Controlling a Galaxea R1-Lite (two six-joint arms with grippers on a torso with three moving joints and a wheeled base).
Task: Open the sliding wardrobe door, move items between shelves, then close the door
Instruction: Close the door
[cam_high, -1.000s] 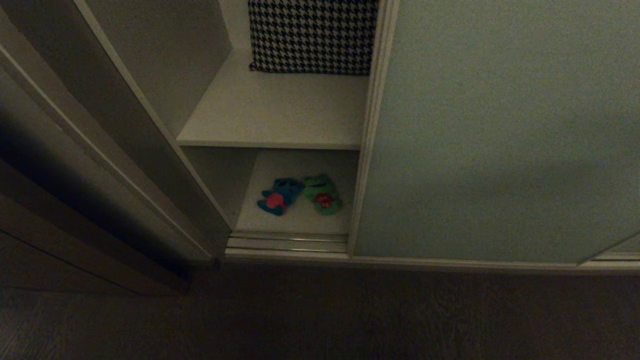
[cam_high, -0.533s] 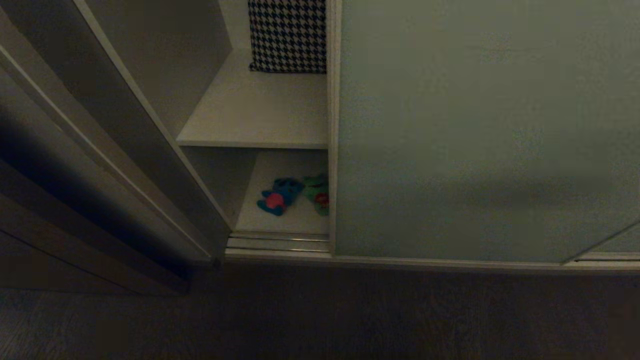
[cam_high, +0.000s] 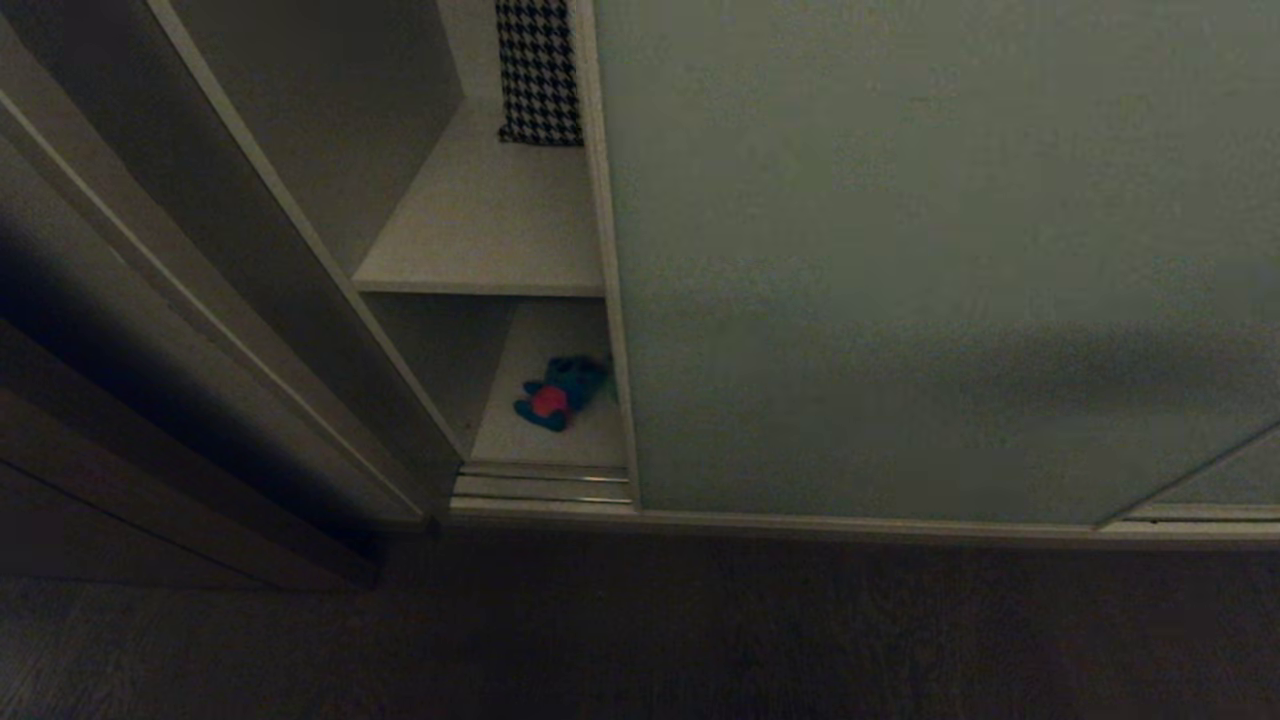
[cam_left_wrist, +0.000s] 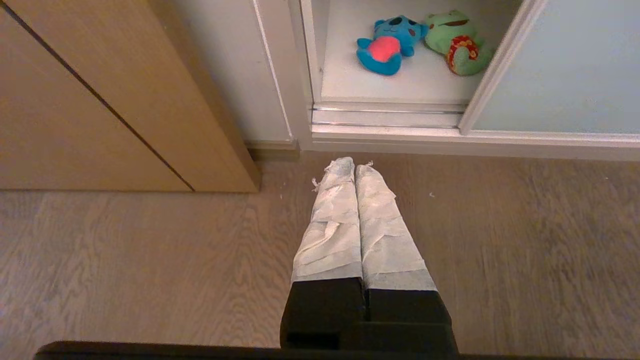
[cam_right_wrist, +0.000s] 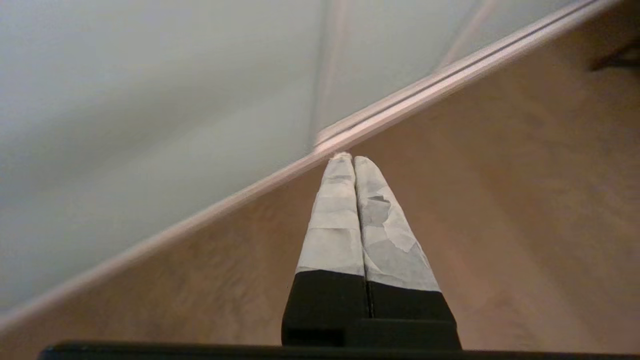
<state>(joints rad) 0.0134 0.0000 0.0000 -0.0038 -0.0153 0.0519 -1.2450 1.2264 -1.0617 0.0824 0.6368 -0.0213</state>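
The matte grey-green sliding wardrobe door (cam_high: 900, 260) has slid further left, hiding the frog and leaving the plush blue toy (cam_high: 556, 394) showing on the smooth white bottom shelf (cam_high: 540, 445), while both tape-wrapped grippers, left (cam_left_wrist: 354, 166) and right (cam_right_wrist: 350, 161), keep fingers pressed together.

There were two plush toys, a blue one (cam_left_wrist: 386, 45) and a green frog (cam_left_wrist: 457, 42), one houndstooth cushion (cam_high: 540, 70), and two shelves (cam_high: 490, 230).

My head view was very dim and murky; both wrist views were bright, my right one motion-blurred.
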